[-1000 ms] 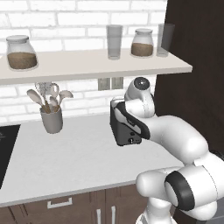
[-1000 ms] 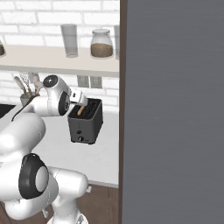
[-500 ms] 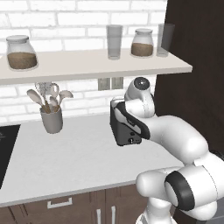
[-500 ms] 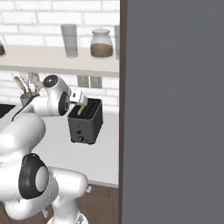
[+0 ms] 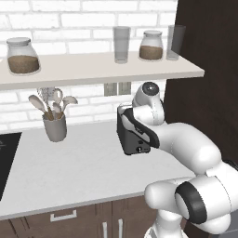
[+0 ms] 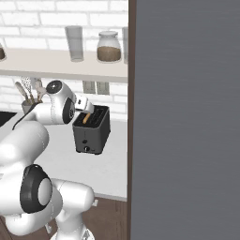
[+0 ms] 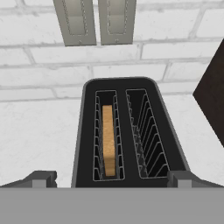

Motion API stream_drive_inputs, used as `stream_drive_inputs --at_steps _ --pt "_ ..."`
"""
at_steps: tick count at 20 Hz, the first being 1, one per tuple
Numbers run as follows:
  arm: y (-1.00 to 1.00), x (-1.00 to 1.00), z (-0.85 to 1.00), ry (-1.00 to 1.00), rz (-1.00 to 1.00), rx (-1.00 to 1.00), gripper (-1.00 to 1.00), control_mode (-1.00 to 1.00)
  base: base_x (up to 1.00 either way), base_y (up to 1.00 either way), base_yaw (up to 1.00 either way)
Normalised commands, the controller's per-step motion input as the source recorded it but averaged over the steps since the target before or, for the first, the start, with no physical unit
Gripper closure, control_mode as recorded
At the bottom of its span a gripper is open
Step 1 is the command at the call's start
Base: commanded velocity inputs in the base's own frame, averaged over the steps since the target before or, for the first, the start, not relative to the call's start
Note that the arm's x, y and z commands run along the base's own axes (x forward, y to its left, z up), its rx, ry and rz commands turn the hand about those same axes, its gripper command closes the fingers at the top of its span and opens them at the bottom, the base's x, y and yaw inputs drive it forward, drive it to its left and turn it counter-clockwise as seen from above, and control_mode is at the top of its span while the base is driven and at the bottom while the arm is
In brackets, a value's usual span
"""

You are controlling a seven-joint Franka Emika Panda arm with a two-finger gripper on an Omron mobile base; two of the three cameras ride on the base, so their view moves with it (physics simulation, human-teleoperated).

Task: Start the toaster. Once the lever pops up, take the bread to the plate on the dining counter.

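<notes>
Thin tan bread slice point(image 7: 108, 139) upright in left slot of dark grey boxy two-slot toaster point(image 7: 130, 131) on pale desk point(image 5: 79, 162). Gripper point(image 7: 112, 178) spread wide, empty, directly above toaster. Likely light, stiff, crumbly; best pinched gently across flat faces at exposed top edge.

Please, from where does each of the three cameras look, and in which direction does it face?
Left base view: behind the arm on its left, facing the brick wall and counter; the white arm rises at lower right, across the toaster.
Right base view: behind on the right, facing the same wall; the arm rises at lower left.
Hand view: on the hand, above the toaster, looking down at the bread in one slot, the gripper at the bottom.
Shared: all three show the toaster.
</notes>
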Motion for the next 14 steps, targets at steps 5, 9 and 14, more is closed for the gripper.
stream_drive_inputs --at_steps 5,9,14 --pt "0.00 0.00 0.00 0.00 0.00 0.00 -1.00 -1.00 0.00 0.00 0.00" --pt "0.00 0.00 0.00 0.00 0.00 0.00 -1.00 -1.00 0.00 0.00 0.00" --pt "0.00 0.00 0.00 0.00 0.00 0.00 -1.00 -1.00 0.00 0.00 0.00"
